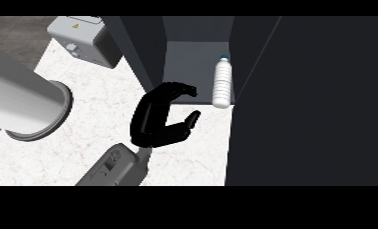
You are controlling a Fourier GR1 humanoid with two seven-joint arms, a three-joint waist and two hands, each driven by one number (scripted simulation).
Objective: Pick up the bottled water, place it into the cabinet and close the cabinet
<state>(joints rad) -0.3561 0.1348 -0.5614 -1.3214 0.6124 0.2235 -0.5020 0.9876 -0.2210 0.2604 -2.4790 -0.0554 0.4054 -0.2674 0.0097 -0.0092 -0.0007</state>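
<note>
The hand (159,118) is black on a grey forearm (114,168). Beneath it the surface (96,118) is white with faint marbling. Just right of the fingers lies a bottled water (222,83) with a blue cap, inside the dark grey cabinet (192,58). Far left, a grey toaster (85,38).

We've got the cabinet (193,58) at the back middle of the counter (96,98), and the bottled water (221,82) lies inside it, over on the right side near the front edge of the cabinet floor, cap pointing to the back. The cabinet door (303,103) takes up the whole right side. Just in front of the opening and a bit left of the bottle we see one hand (159,118). A toaster (85,40) is back left, and a big cylinder (29,100) lies at the far left.
</note>
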